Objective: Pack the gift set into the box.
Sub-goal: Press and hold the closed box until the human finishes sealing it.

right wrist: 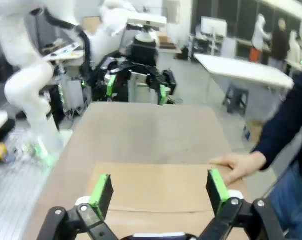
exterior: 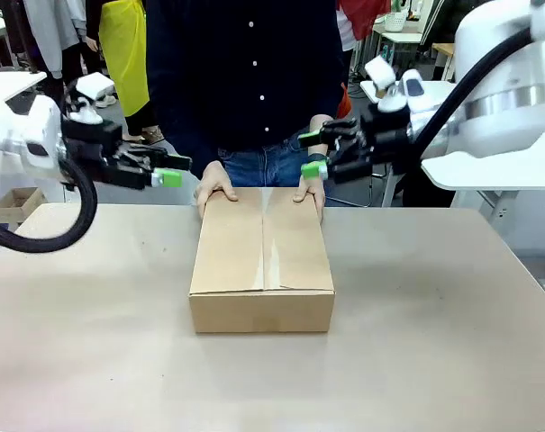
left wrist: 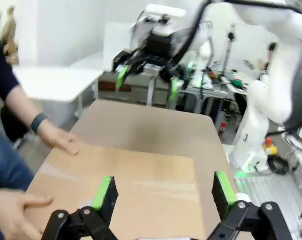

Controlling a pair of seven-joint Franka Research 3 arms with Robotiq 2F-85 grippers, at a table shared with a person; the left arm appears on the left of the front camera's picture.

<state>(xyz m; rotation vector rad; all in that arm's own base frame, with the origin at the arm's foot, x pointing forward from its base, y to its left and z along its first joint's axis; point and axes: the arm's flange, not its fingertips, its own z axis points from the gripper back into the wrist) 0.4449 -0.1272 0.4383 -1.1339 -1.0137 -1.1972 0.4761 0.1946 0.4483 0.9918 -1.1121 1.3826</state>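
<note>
Box (exterior: 261,261) closed mid-worktop, person's hands (exterior: 215,187) on its far end; left gripper (exterior: 170,174) and right gripper (exterior: 312,154) flank that end above, both spread wide, empty. Seam maybe taped.

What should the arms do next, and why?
Probably hold both arms off and wait: the box is closed, the person's hands rest on its far edge, and the left gripper and right gripper hover open and empty at either side.

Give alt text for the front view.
A brown cardboard box, flaps closed, sits mid-table with a person's hands resting on its far edge. The open left gripper and open right gripper hover on either side of the hands, above the table, touching nothing.
</note>
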